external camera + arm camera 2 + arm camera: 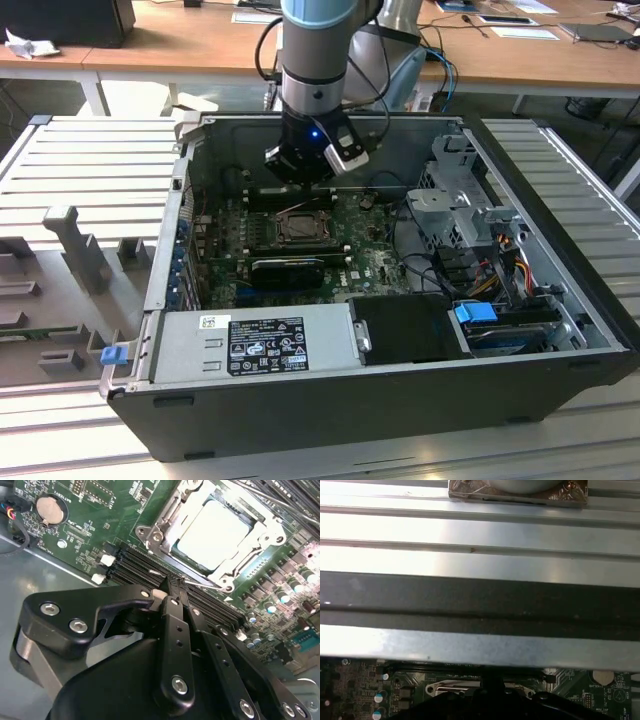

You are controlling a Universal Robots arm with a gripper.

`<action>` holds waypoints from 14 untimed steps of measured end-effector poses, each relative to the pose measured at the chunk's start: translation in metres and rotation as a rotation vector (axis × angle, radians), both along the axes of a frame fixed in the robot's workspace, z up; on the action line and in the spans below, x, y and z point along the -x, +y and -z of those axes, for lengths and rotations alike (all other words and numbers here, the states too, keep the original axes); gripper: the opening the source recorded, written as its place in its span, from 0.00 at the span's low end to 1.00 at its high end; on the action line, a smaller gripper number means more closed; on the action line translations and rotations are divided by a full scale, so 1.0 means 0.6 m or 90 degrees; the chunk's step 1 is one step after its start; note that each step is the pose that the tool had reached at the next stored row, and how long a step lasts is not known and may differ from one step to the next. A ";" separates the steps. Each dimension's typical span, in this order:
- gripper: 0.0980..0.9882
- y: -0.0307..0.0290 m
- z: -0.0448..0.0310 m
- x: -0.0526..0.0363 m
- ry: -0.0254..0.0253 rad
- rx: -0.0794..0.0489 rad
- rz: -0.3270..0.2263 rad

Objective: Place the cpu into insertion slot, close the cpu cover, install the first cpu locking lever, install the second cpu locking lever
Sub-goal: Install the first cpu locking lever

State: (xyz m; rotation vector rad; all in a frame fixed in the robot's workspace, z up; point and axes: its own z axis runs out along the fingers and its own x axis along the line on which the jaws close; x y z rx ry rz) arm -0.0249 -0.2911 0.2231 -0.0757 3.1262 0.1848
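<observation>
Gripper (170, 587) hangs inside the open computer case (560, 330), just beyond the far edge of the insertion slot (297, 228) in the exterior view. In the second wrist view its black fingers (175, 625) are drawn together to a narrow tip with no visible gap and nothing held between them. The tip sits over the black memory slots (145, 570) beside the socket, close to a thin wire lever (202, 584) running along the socket's edge; contact with the lever cannot be confirmed.

The cpu (214, 534) lies flat in the insertion slot, pale silvery face up. The cpu cover (260, 547) is folded down around it, its metal frame bordering the chip on all visible sides, with the chip showing through the cut-out centre.

The socket sits on the green motherboard (375, 260), towards the far middle of the case floor. A round coin cell (50, 510) is on the board, well apart from the socket. In the exterior view, the grey power supply box (250, 340) fills the near left of the case, and a blue-tabbed drive bay (475, 315) sits at the near right. The case rests on a ribbed metal table (90, 160). The first wrist view looks across the ribbed table surface and the case wall, with a strip of the motherboard along the edge.
</observation>
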 end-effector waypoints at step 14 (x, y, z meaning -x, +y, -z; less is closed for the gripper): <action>0.01 0.0003 0.021 -0.012 0.0000 0.000 0.000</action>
